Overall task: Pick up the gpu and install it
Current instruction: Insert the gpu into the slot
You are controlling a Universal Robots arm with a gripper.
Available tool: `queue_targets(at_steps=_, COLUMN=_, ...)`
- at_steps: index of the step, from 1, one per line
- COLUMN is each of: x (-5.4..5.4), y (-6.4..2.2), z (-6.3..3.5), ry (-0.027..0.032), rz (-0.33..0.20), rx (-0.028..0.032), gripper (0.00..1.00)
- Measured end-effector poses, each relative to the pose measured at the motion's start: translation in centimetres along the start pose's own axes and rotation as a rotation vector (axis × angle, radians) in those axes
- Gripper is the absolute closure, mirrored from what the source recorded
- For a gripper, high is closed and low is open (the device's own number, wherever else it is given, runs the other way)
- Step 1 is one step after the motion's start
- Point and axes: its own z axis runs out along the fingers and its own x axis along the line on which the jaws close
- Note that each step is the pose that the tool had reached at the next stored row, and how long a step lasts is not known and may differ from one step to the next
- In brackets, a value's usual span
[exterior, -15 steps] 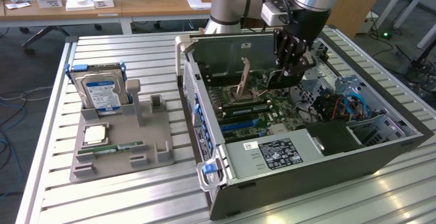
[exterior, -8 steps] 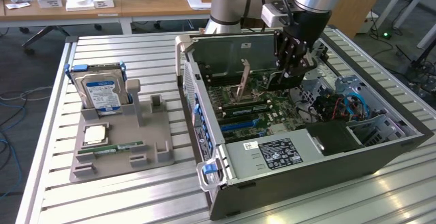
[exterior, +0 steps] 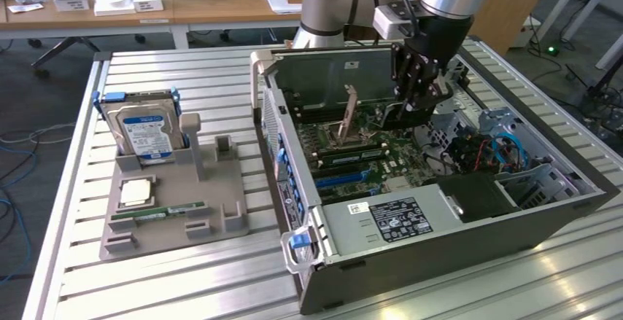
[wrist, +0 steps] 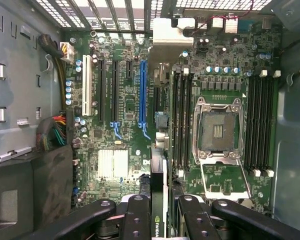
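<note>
1. The claw (exterior: pixel 421 98) is closed partway, pinching the gpu (exterior: pixel 401 119) by its broad faces.
2. In the wrist view, the gpu (wrist: pixel 157 182) stands on edge between the claw's two black fingers (wrist: pixel 136 215).
3. Claw and card hang inside the open computer case (exterior: pixel 438 251), over the green motherboard (wrist: pixel 120 145), close to its long blue slot (wrist: pixel 142 90).
4. The hard drive (exterior: pixel 146 130) stands on the table (exterior: pixel 195 283), well apart toward the exterior view's left.
</note>
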Motion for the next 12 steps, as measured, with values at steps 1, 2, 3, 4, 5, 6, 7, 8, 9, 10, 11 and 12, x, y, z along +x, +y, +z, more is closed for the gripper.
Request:
queue_targets(at_steps=1, x=0.00, y=0.00, z=0.00, ry=-0.0001, rz=0.000, rx=0.0000, gripper=0.74)
queue_targets(at_steps=2, x=0.00, y=0.00, z=0.01, ry=-0.0001, rz=0.000, rx=0.0000, gripper=0.74)
queue_targets(at_steps=3, x=0.00, y=0.00, z=0.01, ry=-0.0001, rz=0.000, rx=0.0000, gripper=0.74)
queue_targets(at_steps=4, x=0.00, y=0.01, z=0.00, ry=0.0000, rz=0.000, rx=0.0000, gripper=0.74)
queue_targets(at_steps=5, x=0.00, y=0.00, z=0.01, ry=-0.0001, rz=0.000, rx=0.0000, gripper=0.74)
queue_targets(at_steps=6, x=0.00, y=0.01, z=0.01, ry=-0.0001, rz=0.000, rx=0.0000, gripper=0.74)
queue_targets(at_steps=7, x=0.00, y=0.03, z=0.01, ry=-0.0001, rz=0.000, rx=0.0000, gripper=0.74)
queue_targets(at_steps=8, x=0.00, y=0.06, z=0.02, ry=-0.0001, rz=0.000, rx=0.0001, gripper=0.74)
queue_targets(at_steps=9, x=0.00, y=0.10, z=0.04, ry=-0.0002, rz=0.000, rx=0.0002, gripper=0.74)
queue_targets(at_steps=10, x=0.00, y=0.13, z=0.04, ry=-0.0001, rz=0.000, rx=0.0002, gripper=0.74)
queue_targets(at_steps=11, x=0.00, y=0.15, z=0.05, ry=-0.0001, rz=0.000, rx=0.0003, gripper=0.74)
queue_targets(at_steps=12, x=0.00, y=0.15, z=0.05, ry=0.0000, rz=0.000, rx=0.0003, gripper=0.74)
